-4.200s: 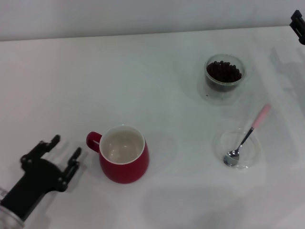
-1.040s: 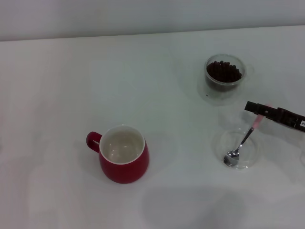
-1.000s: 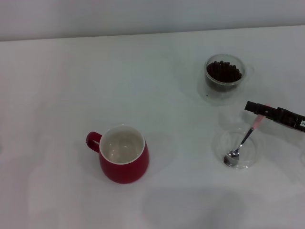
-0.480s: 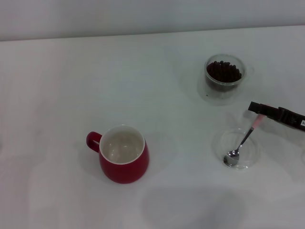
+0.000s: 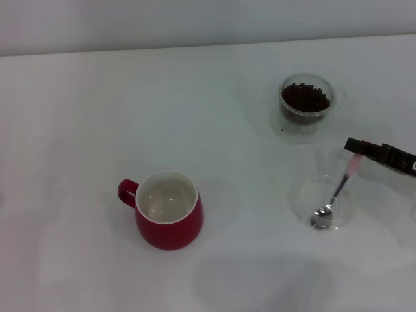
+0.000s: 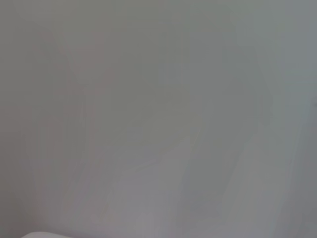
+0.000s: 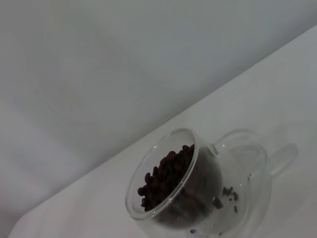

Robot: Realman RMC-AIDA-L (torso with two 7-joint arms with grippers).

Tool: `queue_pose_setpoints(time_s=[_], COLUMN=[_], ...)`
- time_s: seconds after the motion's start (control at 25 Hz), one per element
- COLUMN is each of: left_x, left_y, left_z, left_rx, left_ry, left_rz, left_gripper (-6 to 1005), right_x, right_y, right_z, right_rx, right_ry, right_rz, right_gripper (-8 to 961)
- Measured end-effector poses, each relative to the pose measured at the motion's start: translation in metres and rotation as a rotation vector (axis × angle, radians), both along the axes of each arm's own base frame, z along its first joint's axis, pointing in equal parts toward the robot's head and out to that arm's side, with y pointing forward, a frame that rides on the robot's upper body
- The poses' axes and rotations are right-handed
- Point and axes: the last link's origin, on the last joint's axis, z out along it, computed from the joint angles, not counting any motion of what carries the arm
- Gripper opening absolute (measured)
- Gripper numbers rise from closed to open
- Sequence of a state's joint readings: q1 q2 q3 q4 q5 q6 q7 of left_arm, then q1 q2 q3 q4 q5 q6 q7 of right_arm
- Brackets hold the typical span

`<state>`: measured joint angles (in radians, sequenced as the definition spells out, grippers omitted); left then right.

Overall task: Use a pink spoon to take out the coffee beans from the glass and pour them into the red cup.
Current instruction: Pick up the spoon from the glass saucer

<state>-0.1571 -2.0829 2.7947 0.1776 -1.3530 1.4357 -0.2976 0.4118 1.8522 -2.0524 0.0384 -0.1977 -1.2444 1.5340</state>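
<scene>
About to be gripped at the top of its pale pink handle by the black right gripper (image 5: pixel 354 148), closing on it from the right edge of the head view: the small pink spoon (image 5: pixel 337 193) with the shiny metal bowl. Tilted, bowl end down, over the flat clear round dish (image 5: pixel 323 202) on the white table (image 5: pixel 97 110); whether touching the dish or just above it, not clear. Stood beyond the dish, near it: the short clear double-walled glass (image 5: pixel 305 104), holding a heap of small dark brown coffee beans (image 5: pixel 304 97). Seen close in the right wrist view: same glass (image 7: pixel 185 191), beans (image 7: pixel 166 176) inside. Sat well apart to the left, upright: the rounded deep-red ceramic cup (image 5: pixel 169 209), off-white inside, loop handle pointing left. Left gripper outside every view.
</scene>
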Motion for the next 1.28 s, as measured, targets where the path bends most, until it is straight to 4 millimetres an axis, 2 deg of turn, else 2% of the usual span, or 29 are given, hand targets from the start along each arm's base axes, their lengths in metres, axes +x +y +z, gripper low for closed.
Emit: queue_pose_setpoints(time_s=[0.08,0.32,1.28], left_x=[-0.0003,0.0007,0.0023], left_y=[0.0000,0.0027,0.0085], left_z=[0.0004,0.0007,0.0027], left_rx=[0.000,-0.001,0.001], left_ry=[0.001,0.004,0.014], left_rz=[0.000,-0.006,-0.018], left_gripper=[887,887,888], right_x=[0.0003,0.0006,-0.0086], right_y=[0.0001,-0.0002,-0.0017], right_z=[0.0011,0.0014,-0.0061], right_rx=[0.004,0.011,0.091], right_ry=[0.001,0.007,0.099], right_rz=[-0.001,-0.006,-0.019], right_gripper=[349,190,154])
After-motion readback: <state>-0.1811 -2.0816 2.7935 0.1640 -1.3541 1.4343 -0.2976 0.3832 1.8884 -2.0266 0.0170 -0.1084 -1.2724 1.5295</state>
